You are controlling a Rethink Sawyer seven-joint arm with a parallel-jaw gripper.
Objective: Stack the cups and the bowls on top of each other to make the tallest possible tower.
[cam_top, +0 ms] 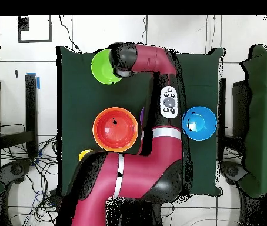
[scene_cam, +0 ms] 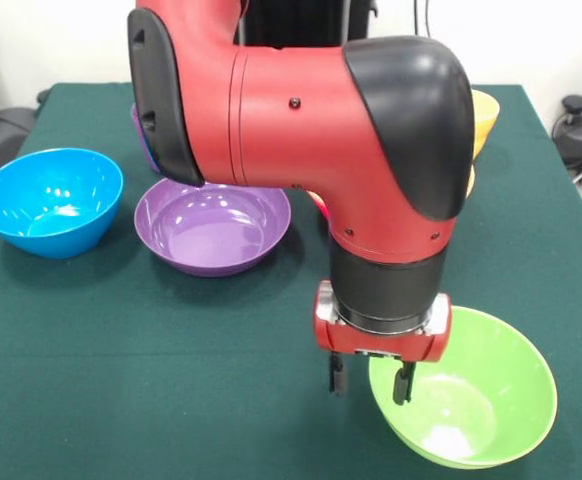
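Note:
My gripper (scene_cam: 371,380) hangs low over the table's near right side in the front view. It is open, with one finger (scene_cam: 337,375) outside the left rim of the green bowl (scene_cam: 466,400) and the other inside it. The green bowl also shows in the overhead view (cam_top: 105,66), where the wrist hides the gripper. A purple bowl (scene_cam: 211,225) and a blue bowl (scene_cam: 49,200) stand upright to the left. A red-orange bowl (cam_top: 116,129) sits nested inside a large orange bowl (cam_top: 97,118). A yellow cup (cam_top: 84,155) peeps out beside the arm. The pink bowl is out of view.
The arm covers the table's middle in both views. An orange rim (scene_cam: 483,115) shows behind the elbow at the far right, and a small purple thing (scene_cam: 139,130) behind the arm at the far left. The green cloth's edge (scene_cam: 271,470) runs close to the green bowl.

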